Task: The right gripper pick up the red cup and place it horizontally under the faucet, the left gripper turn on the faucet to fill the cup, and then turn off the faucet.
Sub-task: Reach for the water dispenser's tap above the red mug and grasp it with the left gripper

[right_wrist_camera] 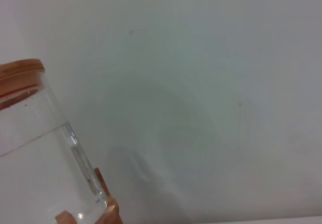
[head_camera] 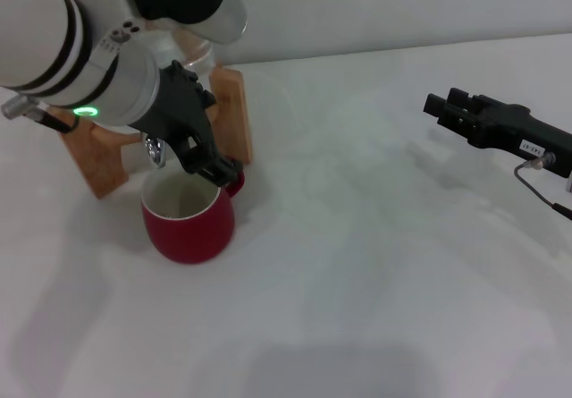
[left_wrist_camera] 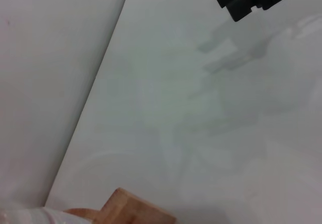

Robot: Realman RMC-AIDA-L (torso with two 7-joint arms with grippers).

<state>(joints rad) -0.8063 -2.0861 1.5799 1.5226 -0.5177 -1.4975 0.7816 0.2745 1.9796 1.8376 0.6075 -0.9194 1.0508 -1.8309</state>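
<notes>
So the red cup (head_camera: 188,219) sits upright on the table (head_camera: 375,264), right under the faucet (head_camera: 155,151), mouth up to catch the water. The left gripper (head_camera: 207,164) hangs just above the cup's far rim, right beside the faucet, probably to work the lever; can't tell how its jaws stand. The right gripper (head_camera: 444,110) is parked well away from the cup, jaws slightly apart, holding nothing. The wooden stand (head_camera: 234,112) is just behind the cup.
</notes>
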